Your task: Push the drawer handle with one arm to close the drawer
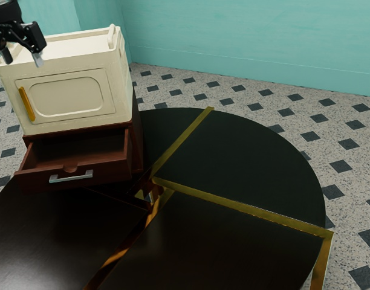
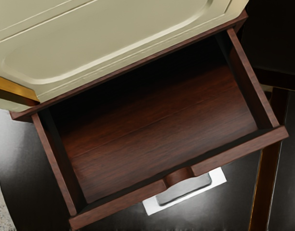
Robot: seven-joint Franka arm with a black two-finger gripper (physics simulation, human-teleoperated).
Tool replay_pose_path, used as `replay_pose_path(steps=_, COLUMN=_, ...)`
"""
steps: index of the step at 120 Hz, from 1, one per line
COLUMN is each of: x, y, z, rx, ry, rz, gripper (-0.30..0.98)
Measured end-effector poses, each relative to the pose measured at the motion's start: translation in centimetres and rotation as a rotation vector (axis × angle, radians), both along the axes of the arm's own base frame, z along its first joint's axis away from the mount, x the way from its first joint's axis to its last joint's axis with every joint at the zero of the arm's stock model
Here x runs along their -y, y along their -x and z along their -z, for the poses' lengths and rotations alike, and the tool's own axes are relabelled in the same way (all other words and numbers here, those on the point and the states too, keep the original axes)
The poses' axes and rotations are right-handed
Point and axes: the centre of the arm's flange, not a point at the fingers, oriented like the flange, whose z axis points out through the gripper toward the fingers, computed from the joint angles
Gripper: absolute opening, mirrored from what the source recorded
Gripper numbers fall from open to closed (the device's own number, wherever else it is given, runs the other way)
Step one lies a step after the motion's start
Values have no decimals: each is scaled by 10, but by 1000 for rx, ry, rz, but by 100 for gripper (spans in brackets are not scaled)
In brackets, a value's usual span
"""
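- Your counter (image 1: 251,157) is round and dark, with gold strips (image 1: 248,209) crossing it; it spreads from the middle of the exterior view down to six o'clock, where the view cuts it off.
- You have a turquoise wall (image 1: 251,42) from eleven to two o'clock there, and a speckled floor (image 1: 306,136) with dark diamonds, plainest toward three.
- Your drawer (image 1: 103,174) stands pulled out between eight and nine o'clock, its metal handle (image 1: 71,176) on the front, beneath a cream cabinet (image 1: 70,90) with a yellow pull (image 1: 27,104).
- Your tool (image 1: 22,58) is toward ten o'clock, its fingers apart, well apart from the handle.
- You lose the upper part of the arm (image 1: 3,11) past the exterior view's edge.
- You get the cabinet only in part in the wrist view, and the drawer's deep end sinks into black shadow under it.
- You'll find the metalwork where the strips meet, near the drawer, hard to make out.
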Motion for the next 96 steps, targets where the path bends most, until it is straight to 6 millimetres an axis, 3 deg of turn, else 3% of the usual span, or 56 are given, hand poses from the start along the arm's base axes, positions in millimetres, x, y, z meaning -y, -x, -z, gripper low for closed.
replay_pose_path(steps=15, x=-8, y=4, z=-2, rx=4, ry=13, rz=-7, gripper=67)
replay_pose_path(steps=16, x=-7, y=5, z=-7, rx=12, ry=12, rz=-6, gripper=67)
replay_pose_path(steps=22, x=3, y=45, z=-96, rx=187, ry=-15, rz=12, gripper=67)
replay_pose_path(steps=26, x=11, y=65, z=-130, rx=256, ry=-25, rz=24, gripper=67)
replay_pose_path(steps=32, x=24, y=76, z=-149, rx=288, ry=-26, rz=46, gripper=67)
replay_pose_path(steps=40, x=50, y=66, z=-145, rx=267, ry=-17, rz=100, gripper=67)
replay_pose_path(steps=55, x=57, y=48, z=-108, rx=162, ry=0, rz=121, gripper=67)
replay_pose_path(steps=63, x=61, y=65, z=-65, rx=90, ry=58, rz=176, gripper=67)
replay_pose_path(steps=71, x=69, y=114, z=1, rx=22, ry=78, rz=201, gripper=67)
replay_pose_path(steps=76, x=91, y=140, z=65, rx=-55, ry=70, rz=232, gripper=67)
replay_pose_path(steps=82, x=101, y=166, z=116, rx=-102, ry=60, rz=228, gripper=67)
replay_pose_path(steps=88, x=106, y=177, z=158, rx=-141, ry=62, rz=213, gripper=67)
replay_pose_path(steps=96, x=109, y=177, z=219, rx=-203, ry=108, rz=173, gripper=67)
